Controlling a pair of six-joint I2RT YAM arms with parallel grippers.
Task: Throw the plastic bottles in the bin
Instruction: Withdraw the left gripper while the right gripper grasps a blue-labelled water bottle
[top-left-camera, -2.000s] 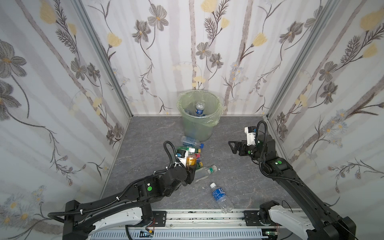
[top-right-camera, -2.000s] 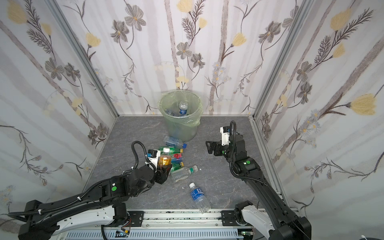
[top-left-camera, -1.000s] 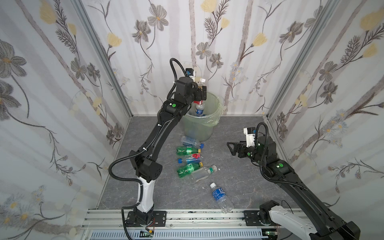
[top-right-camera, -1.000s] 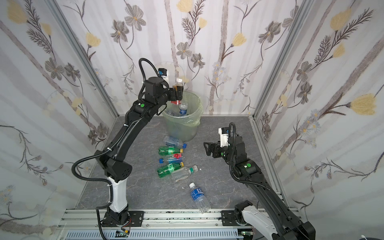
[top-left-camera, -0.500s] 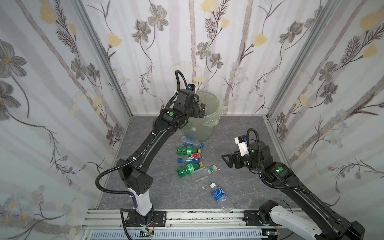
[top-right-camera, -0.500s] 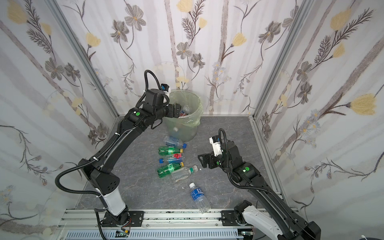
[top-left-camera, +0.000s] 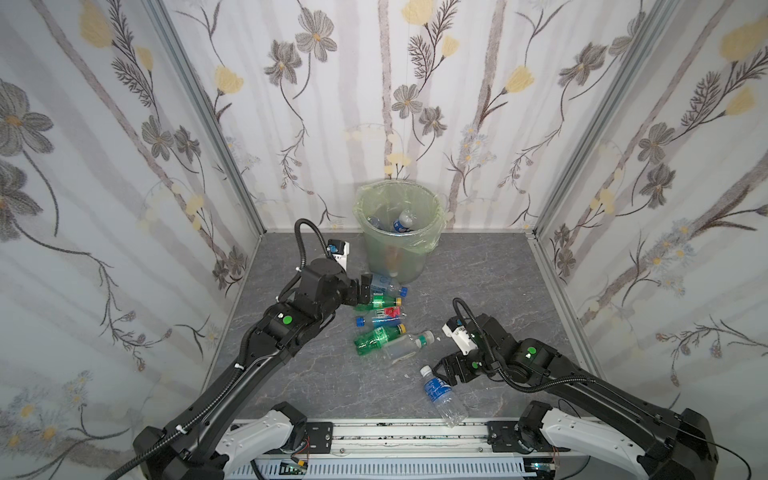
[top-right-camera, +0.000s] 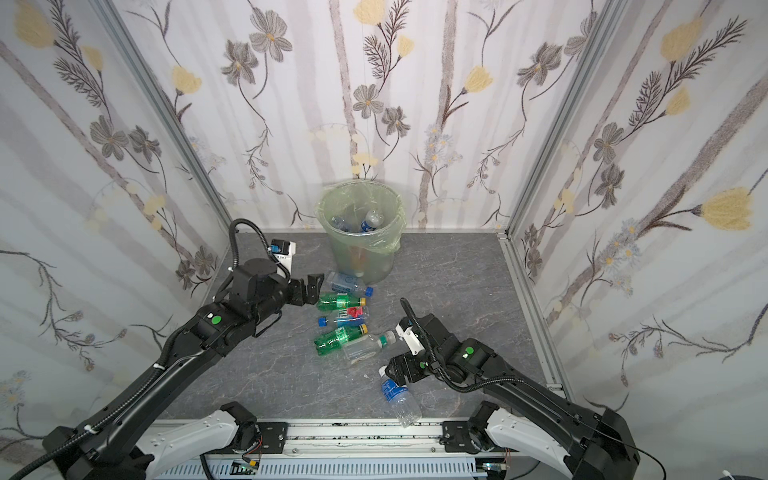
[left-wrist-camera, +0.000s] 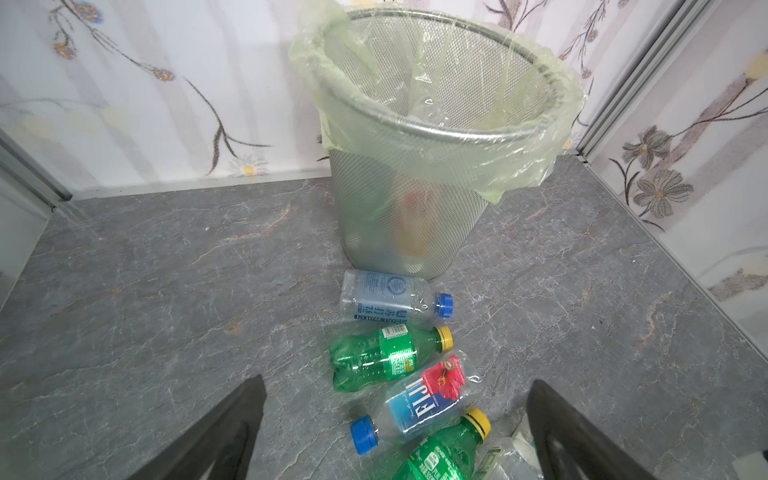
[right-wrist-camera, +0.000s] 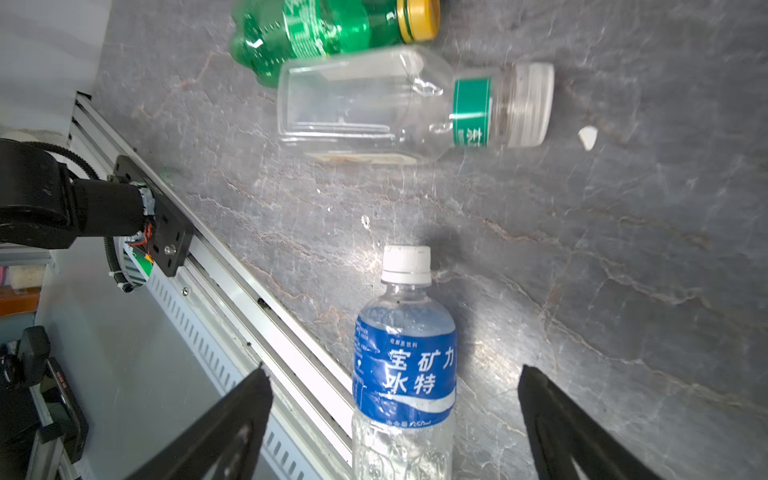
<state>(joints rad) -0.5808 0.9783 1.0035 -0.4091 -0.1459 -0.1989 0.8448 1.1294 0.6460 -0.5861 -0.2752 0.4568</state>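
Observation:
The bin (top-left-camera: 362, 208) stands against the back wall with bottles (top-left-camera: 401, 220) inside. Several plastic bottles lie in front of it: a clear one with a blue cap (left-wrist-camera: 390, 296), a green one (left-wrist-camera: 374, 357), a Fiji one (left-wrist-camera: 419, 399), another green one (top-left-camera: 376, 338) and a clear one with a green band (right-wrist-camera: 374, 104). My left gripper (top-left-camera: 365, 291) hovers open and empty at the left of this pile. A blue-labelled bottle (right-wrist-camera: 405, 374) lies alone near the front rail. My right gripper (top-left-camera: 442, 372) is open, its fingers either side of that bottle, apart from it.
Flowered walls close in the left, back and right of the grey floor (top-left-camera: 478, 282). A metal rail (top-left-camera: 395, 432) runs along the front edge, close to the blue-labelled bottle. A small white scrap (right-wrist-camera: 587, 137) lies by the clear bottle's cap.
My left arm has swung down from above the bin to the bottle pile, without the bottle it held a second ago. My right gripper has moved forward and down over the blue-labelled bottle.

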